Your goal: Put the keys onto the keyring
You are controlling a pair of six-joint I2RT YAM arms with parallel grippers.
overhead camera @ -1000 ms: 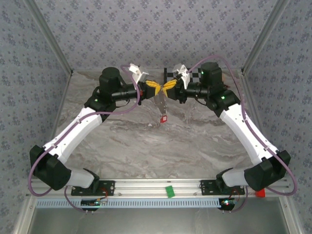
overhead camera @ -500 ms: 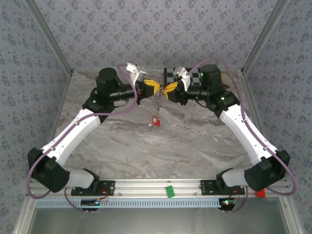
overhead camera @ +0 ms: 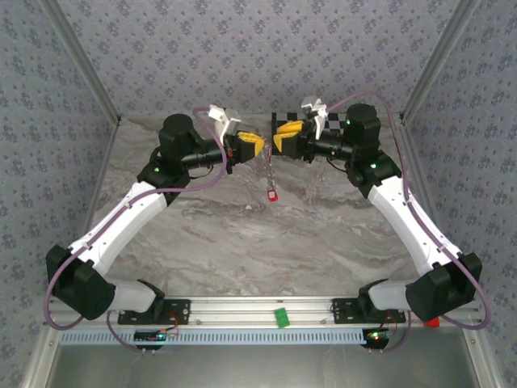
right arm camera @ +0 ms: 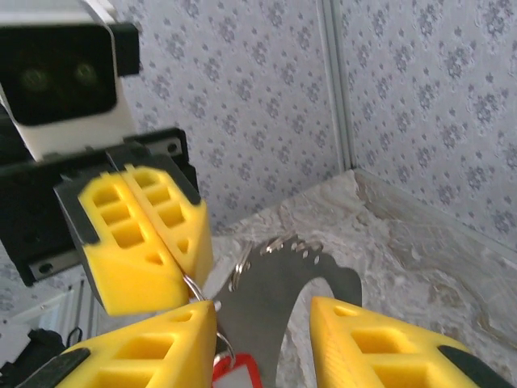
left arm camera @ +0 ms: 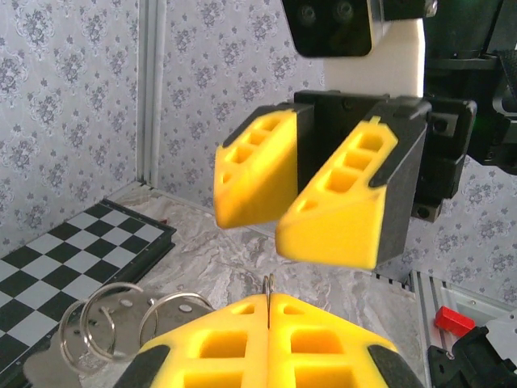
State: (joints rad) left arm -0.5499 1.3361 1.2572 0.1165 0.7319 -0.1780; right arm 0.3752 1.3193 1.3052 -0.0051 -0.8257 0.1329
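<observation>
My left gripper (overhead camera: 260, 144) hangs above the far middle of the table, shut on the thin silver keyring (left arm camera: 269, 283), whose edge pokes out between its yellow fingertips (left arm camera: 323, 323). In the right wrist view the keyring (right arm camera: 192, 288) runs from those shut fingers (right arm camera: 137, 234) down to a red key (right arm camera: 239, 377) tag. That tag (overhead camera: 272, 195) dangles below the grippers. A grey metal plate (right arm camera: 283, 299) carrying several wire rings hangs behind it. My right gripper (overhead camera: 278, 137) faces the left one at a small gap, open, its fingers (left arm camera: 343, 202) apart with nothing between them.
A black-and-white checkerboard (left arm camera: 73, 242) lies on the marble at the back, under the grippers. A green block (overhead camera: 280, 317) sits on the front rail, a red block (overhead camera: 430, 321) at the rail's right end. Patterned walls close in the back and sides.
My right gripper has let go, opened and drawn back to the right, away from the left gripper's tips. The hanging red tag swung left and back again.
</observation>
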